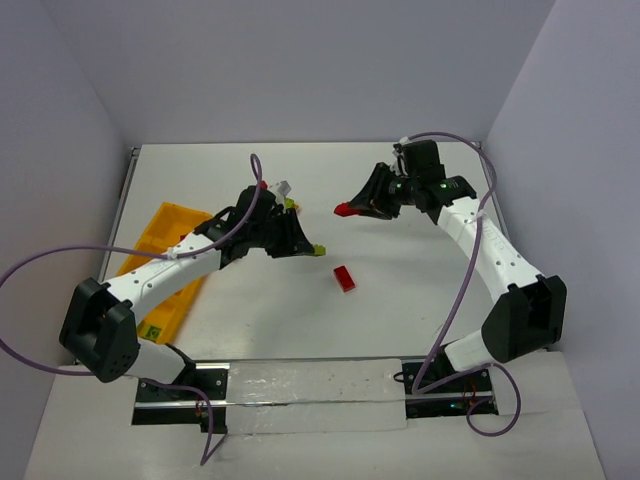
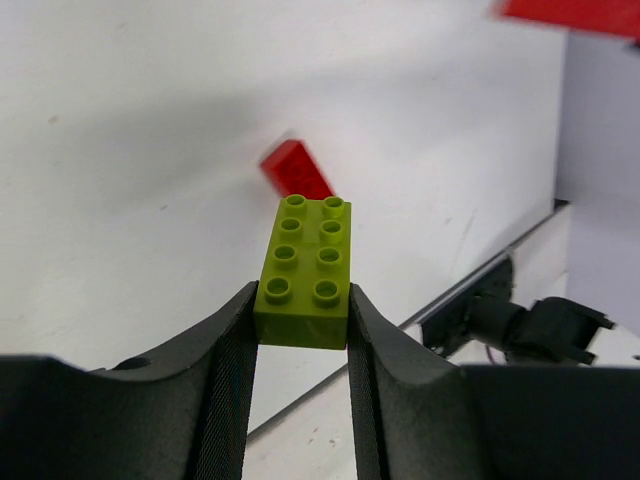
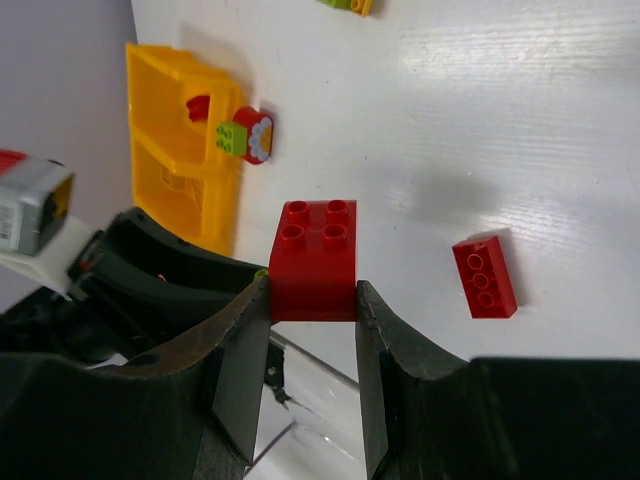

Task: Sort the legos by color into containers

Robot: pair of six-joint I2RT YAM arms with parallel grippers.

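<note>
Both tools loaded; the carry to the tray comes next.
My left tool (image 2: 300, 305) is clenched on a green brick (image 2: 303, 265) and my right tool (image 3: 312, 300) on a red brick (image 3: 313, 255), both held up over the middle of the surface (image 1: 400, 300). I judge the picking done. Each brick now needs to travel left to the tray (image 1: 160, 228) and be released over its own colour's compartment. A loose brick (image 1: 344, 279), also red, lies between the tools, on the near side.

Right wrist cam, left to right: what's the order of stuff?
orange-yellow tray → green-and-red clump → held red brick → loose red brick. The lime piece at the top edge sits over the held brick's span, so it is left out.
</note>
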